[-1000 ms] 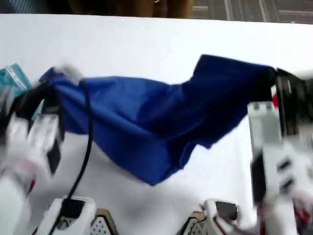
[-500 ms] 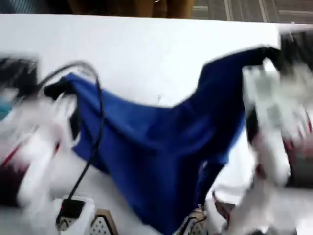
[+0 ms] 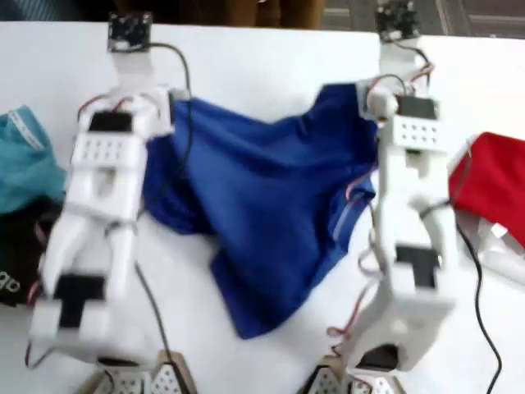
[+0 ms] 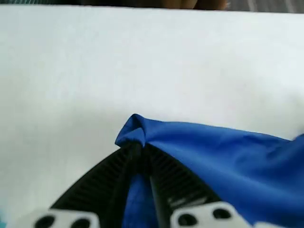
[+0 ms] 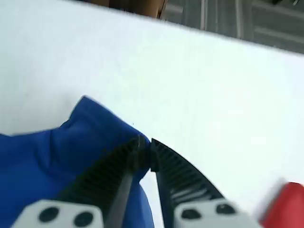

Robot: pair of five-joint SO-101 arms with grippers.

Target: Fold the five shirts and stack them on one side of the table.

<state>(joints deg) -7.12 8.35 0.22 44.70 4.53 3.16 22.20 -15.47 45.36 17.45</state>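
A blue shirt point(image 3: 271, 197) lies spread across the middle of the white table point(image 3: 262, 57), between the two arms. In the left wrist view my left gripper point(image 4: 137, 148) is shut on a bunched corner of the blue shirt point(image 4: 223, 152), just above the table. My right gripper point(image 5: 145, 145) is shut on another edge of the blue shirt point(image 5: 57, 156). From above, the left arm point(image 3: 107, 156) holds the shirt's far left corner and the right arm point(image 3: 406, 156) its far right corner. The shirt's near end trails toward the arm bases.
A teal shirt point(image 3: 25, 160) and a dark one point(image 3: 16, 254) lie crumpled at the table's left edge. A red shirt point(image 3: 492, 189) sits at the right edge, and the right wrist view catches the red shirt point(image 5: 285, 209) too. Bare table lies beyond the grippers.
Both arms have swung from the near sides out toward the far edge, dragging the blue shirt with them. The shirt has gone from hanging stretched to lying on the table.
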